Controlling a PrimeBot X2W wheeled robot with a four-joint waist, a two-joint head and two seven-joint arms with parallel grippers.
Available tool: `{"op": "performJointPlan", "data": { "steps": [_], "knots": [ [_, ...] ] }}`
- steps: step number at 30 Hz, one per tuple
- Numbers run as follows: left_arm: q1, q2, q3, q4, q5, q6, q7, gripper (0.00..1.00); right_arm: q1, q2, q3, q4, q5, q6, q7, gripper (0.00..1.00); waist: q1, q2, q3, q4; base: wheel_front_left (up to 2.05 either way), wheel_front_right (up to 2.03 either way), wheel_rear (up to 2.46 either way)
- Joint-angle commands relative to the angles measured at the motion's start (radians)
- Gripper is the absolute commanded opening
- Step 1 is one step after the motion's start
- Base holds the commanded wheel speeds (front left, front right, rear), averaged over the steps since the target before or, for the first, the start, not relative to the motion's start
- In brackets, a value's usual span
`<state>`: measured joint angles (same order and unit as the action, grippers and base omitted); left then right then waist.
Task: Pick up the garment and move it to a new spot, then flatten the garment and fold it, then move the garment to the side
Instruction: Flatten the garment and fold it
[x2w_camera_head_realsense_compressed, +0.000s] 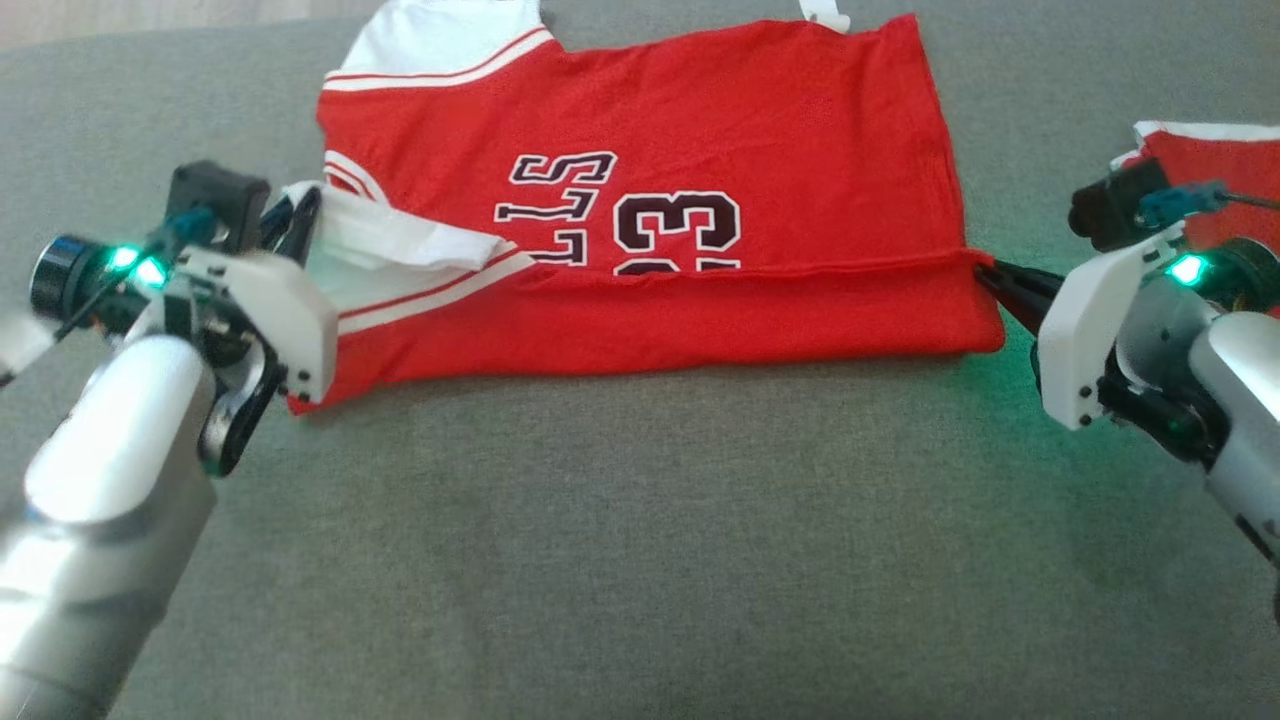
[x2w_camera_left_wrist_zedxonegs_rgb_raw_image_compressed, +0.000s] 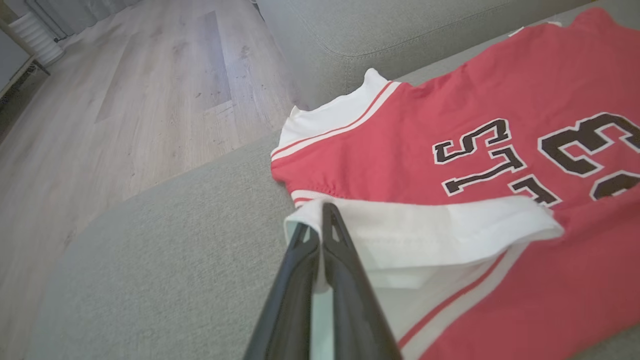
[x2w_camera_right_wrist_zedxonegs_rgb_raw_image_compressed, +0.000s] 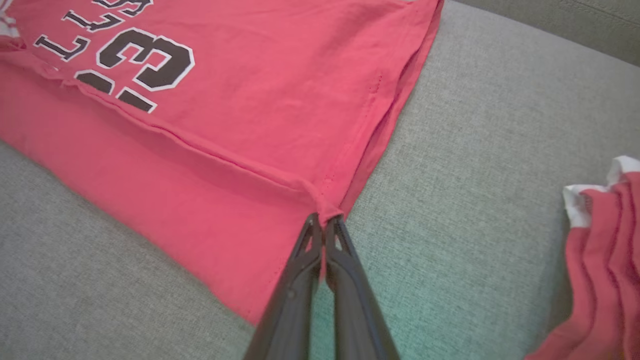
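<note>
Your left end effector was clamped tight on the white sleeve edge of the garment, and your right end effector was pinched shut on the red hem corner at the opposite end. Between the two, the near strip of the garment was folded up over itself, its edge cutting across the bottom of the dark number and letters. The whole thing lay spread on the grey sofa cushion, up toward the far side in the head view. Off to the right sat another bunched red and white cloth, apart from the garment, and wood floor showed past the cushion's left edge.
</note>
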<state>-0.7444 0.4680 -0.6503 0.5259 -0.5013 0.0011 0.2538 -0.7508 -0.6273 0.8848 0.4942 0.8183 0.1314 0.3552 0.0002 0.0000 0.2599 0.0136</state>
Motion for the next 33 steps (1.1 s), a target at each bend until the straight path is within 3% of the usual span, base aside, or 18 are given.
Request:
{"op": "performJointPlan", "data": {
  "steps": [1, 4, 5, 6, 7, 8, 9, 19, 24, 25, 33],
  "knots": [
    [-0.06, 0.028, 0.035, -0.014, 0.009, -0.003, -0.004, 0.0, -0.015, -0.008, 0.0, -0.014, -0.001, -0.001, -0.012, 0.0, -0.0002, 0.0, 0.007, -0.007, 0.0, 0.0, 0.0],
    [-0.106, 0.004, 0.009, 0.05, 0.03, -0.019, -0.006, 0.0, -0.041, 0.007, 0.027, 0.013, 0.005, -0.001, -0.026, 0.0, -0.0002, 0.0, 0.022, -0.019, 0.0, 0.0, 0.0],
    [-0.121, -0.002, 0.002, 0.069, 0.038, -0.022, -0.008, 0.17, -0.05, 0.012, 0.035, 0.023, 0.006, -0.001, -0.032, 0.0, -0.0002, 0.0, 0.026, -0.023, 0.0, 0.0, 0.0],
    [-0.137, -0.007, -0.001, 0.088, 0.047, -0.018, -0.019, 0.48, -0.059, 0.016, 0.042, 0.033, 0.005, -0.001, -0.039, 0.0, -0.0002, 0.0, 0.03, -0.026, 0.0, 0.0, 0.0],
    [-0.154, -0.012, -0.002, 0.106, 0.057, -0.01, -0.036, 1.0, -0.071, 0.02, 0.043, 0.047, 0.001, -0.001, -0.053, 0.0, -0.0002, 0.0, 0.033, -0.029, 0.0, 0.0, 0.0],
    [-0.169, -0.018, -0.002, 0.124, 0.065, -0.005, -0.053, 1.0, -0.084, 0.025, 0.04, 0.062, -0.006, -0.001, -0.075, 0.78, -0.0002, 0.0, 0.035, -0.032, 0.0, 0.0, 0.0],
    [-0.183, -0.026, 0.002, 0.14, 0.067, 0.001, -0.073, 1.0, -0.092, 0.033, 0.033, 0.083, -0.006, -0.001, -0.09, 1.0, -0.0002, 0.0, 0.036, -0.034, 0.0, 0.0, 0.0],
    [-0.191, -0.096, 0.132, 0.172, -0.008, 0.088, -0.394, 1.0, -0.115, 0.098, -0.091, 0.202, -0.031, -0.001, -0.342, 1.0, -0.0002, 0.0, -0.047, -0.032, 0.0, 0.0, 0.0],
    [-0.089, -0.117, 0.18, 0.093, -0.052, 0.118, -0.48, 1.0, -0.083, 0.14, -0.247, 0.234, -0.078, -0.001, -0.507, 1.0, -0.0002, 0.0, -0.121, -0.013, 0.0, 0.0, 0.0],
    [-0.034, -0.127, 0.196, 0.047, -0.062, 0.139, -0.496, 1.0, -0.053, 0.163, -0.318, 0.248, -0.111, -0.001, -0.556, 1.0, -0.0002, 0.0, -0.149, -0.003, 0.0, 0.0, 0.0],
    [0.243, -0.177, 0.229, -0.144, -0.067, 0.222, -0.514, 1.0, 0.159, 0.308, -0.615, 0.177, -0.366, -0.001, -0.614, 1.0, -0.0002, 0.0, -0.216, 0.022, 0.0, 0.0, 0.0]
  ]
}}
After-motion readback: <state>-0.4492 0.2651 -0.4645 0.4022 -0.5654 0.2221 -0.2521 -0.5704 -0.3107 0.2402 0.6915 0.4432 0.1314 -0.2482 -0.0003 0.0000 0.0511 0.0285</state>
